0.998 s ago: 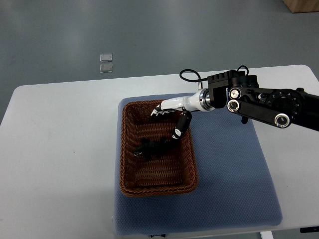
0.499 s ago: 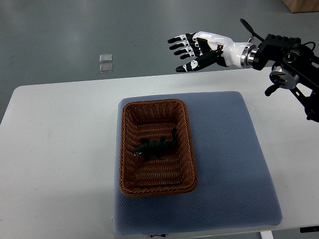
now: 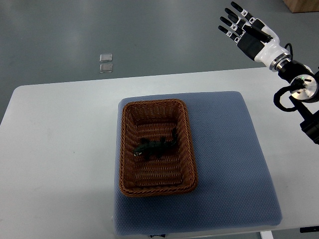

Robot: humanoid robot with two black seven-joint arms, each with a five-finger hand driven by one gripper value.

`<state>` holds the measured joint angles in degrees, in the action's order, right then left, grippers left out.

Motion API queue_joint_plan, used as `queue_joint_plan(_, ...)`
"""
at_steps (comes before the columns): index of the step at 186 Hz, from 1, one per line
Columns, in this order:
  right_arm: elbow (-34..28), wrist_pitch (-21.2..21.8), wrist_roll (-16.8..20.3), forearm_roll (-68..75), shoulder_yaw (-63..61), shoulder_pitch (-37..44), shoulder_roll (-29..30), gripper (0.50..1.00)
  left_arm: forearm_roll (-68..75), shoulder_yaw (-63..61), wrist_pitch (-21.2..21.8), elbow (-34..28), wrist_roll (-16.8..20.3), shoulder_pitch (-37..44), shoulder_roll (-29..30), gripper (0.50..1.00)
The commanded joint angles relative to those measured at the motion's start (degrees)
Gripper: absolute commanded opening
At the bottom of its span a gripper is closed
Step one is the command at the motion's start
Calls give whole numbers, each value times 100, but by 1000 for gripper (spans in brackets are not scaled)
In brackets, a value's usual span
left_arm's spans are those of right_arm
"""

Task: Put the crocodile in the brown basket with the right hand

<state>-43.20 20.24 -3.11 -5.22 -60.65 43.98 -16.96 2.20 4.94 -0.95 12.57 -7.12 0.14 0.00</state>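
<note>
From the top view, well below and left of the spread fingers (image 3: 234, 20) of the right hand (image 3: 249, 34), the crocodile (image 3: 156, 145) lies on the floor of the brown basket (image 3: 130, 149), stretched slantwise near the middle, head toward the left wall. The right hand is raised at the upper right corner, past the far edge of the table (image 3: 55, 149), palm open, fingers wide apart and holding nothing. The left hand does not show.

By the look of it the placing is done, so little can go wrong. The main hazard I judge is the arm itself: if it swung low across the blue pad (image 3: 229, 164) on any further move, the forearm or its looping black cable (image 3: 284, 97) could clip the near-right rim of the basket and shove or tip it, spilling the toy. The basket sits loose on the pad, so a light knock might shift it.

Farther left of the fingers, on the grey floor beyond the table, lie two small clear squares (image 3: 105, 63), well apart from everything. Nothing stands between hand and basket; the pad around the basket carries nothing else.
</note>
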Motion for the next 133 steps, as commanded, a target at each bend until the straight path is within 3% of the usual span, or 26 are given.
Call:
queue_joint_plan(1,145,42,-120,513,0,-162,9,917,0,-2,-1,0,0,4,0,1000)
queue_joint_plan(35,356,209,-559,786,9,-469,123,928,0,-2,7,0,0,4,0,1000)
queue_joint_plan(133,435,261,-603,786,9,-768,510,928,0,-2,-1,0,0,4,0,1000)
